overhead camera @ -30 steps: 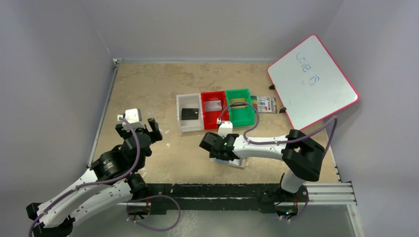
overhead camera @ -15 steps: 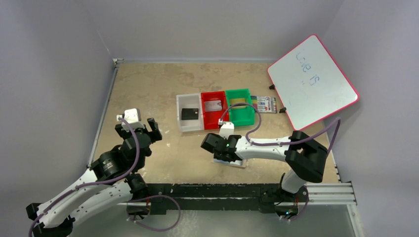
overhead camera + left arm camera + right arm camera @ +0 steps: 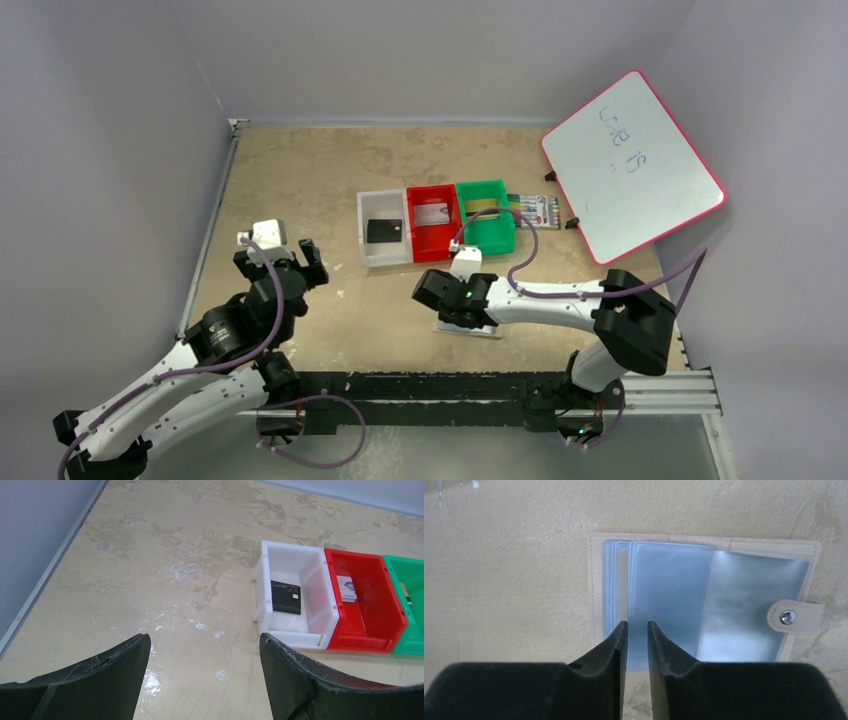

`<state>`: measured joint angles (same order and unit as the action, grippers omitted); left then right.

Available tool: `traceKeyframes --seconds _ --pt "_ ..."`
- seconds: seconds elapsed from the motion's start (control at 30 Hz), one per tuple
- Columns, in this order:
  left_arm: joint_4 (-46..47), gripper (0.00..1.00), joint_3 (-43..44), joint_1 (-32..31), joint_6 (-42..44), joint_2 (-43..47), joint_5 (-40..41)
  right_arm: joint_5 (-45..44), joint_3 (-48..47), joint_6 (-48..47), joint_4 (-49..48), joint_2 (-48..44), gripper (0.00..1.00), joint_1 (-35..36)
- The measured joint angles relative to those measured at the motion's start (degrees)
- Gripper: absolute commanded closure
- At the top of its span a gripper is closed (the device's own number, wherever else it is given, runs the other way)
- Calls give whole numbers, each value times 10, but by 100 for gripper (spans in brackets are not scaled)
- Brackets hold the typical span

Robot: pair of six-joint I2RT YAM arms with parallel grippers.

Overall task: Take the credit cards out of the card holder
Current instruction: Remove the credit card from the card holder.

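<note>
Overhead, your right gripper point(image 3: 462, 312) sits over the open card holder point(image 3: 487, 330), with the red bin point(image 3: 433, 222) just beyond. On your left wrist view, the left gripper point(image 3: 204, 639) gapes wide and empty, facing the white bin point(image 3: 290, 547). On your right wrist view, the jaws are nearly closed astride a blue pocket point(image 3: 669, 595); you cannot tell whether they pinch it.

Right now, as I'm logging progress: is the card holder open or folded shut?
Open. The card holder lies spread flat on the table, blue pockets facing up, its snap tab unfastened at one edge.
</note>
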<state>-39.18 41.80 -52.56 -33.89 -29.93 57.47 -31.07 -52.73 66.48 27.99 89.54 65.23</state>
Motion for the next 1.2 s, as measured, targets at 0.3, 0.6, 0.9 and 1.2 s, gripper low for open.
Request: traceKeyframes --seconds 0.3,0.6,0.9,1.2 --pt "0 21 0 0 0 -13 0 -22 20 30 40 -29 75 0" --pt "0 21 0 0 0 -17 0 -44 25 61 84 -62 71 0" --pt "0 21 0 0 0 -18 -1 -66 50 136 148 -92 68 -9" --pt "0 21 0 0 0 -21 -2 -70 70 156 159 -132 64 -40"
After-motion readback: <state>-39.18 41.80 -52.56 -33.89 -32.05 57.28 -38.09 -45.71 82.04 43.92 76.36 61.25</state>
